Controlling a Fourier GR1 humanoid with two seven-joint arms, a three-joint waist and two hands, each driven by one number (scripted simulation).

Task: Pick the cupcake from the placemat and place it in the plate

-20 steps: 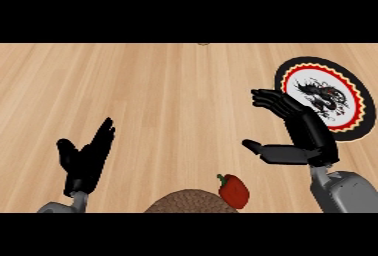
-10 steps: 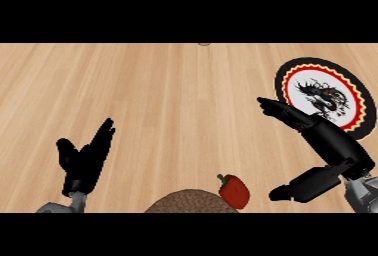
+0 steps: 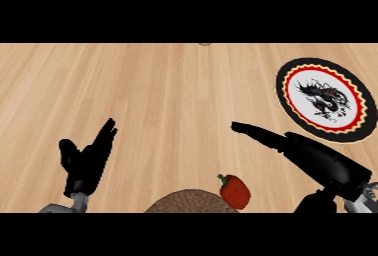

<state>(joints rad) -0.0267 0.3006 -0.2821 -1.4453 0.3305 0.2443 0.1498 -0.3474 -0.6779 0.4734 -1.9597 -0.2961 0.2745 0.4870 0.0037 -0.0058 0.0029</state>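
The robot's right hand [image 3: 317, 157] has swung left and lower since a second ago: then it stood upright just beside the plate with fingers raised, and now it lies stretched across the pale wooden counter [image 3: 162, 95], its straight fingers [image 3: 255, 132] pointing up and to the left, well apart from the plate. It is fully open and holds nothing; its thumb shows as a dark shape at the lower right edge.

The left hand [image 3: 85, 160] has not moved — it rests open at the lower left, fingers up, holding nothing.

The round plate with a black rim, a red scalloped ring and a dark dragon figure on white [image 3: 295, 107] sits at the right of the counter, as before.

At the bottom edge, between the two hands, lies the brown woven round placemat [image 3: 192, 202], only its upper part in view. A red bell pepper [image 3: 235, 191] sits at its right edge; the cupcake cannot be made out. The right hand's fingers are near the pepper, not touching it.
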